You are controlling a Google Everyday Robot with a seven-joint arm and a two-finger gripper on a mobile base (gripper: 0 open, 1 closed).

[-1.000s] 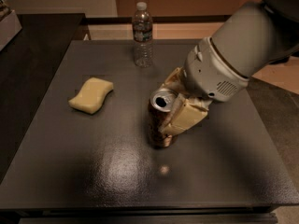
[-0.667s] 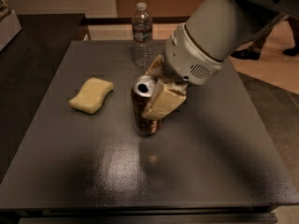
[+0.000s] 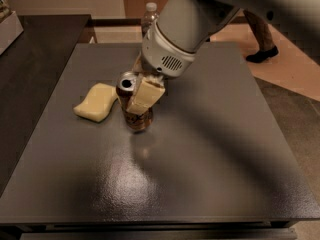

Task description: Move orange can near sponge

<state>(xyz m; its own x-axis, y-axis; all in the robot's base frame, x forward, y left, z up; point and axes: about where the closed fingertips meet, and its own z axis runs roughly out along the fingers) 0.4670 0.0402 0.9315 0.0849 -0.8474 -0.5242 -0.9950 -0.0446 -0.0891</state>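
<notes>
The gripper (image 3: 136,90) is clamped on the can (image 3: 138,120), mid-table (image 3: 220,149). The sponge (image 3: 96,102) lies just beside the can at its 9 o'clock. At 12 o'clock a bottle (image 3: 149,15) stands half hidden behind the arm (image 3: 190,19).

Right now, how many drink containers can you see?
2. A coppery orange metal can, gripped by the gripper beside the pale yellow sponge; a clear plastic bottle at the table's far edge, partly hidden behind the arm.
</notes>
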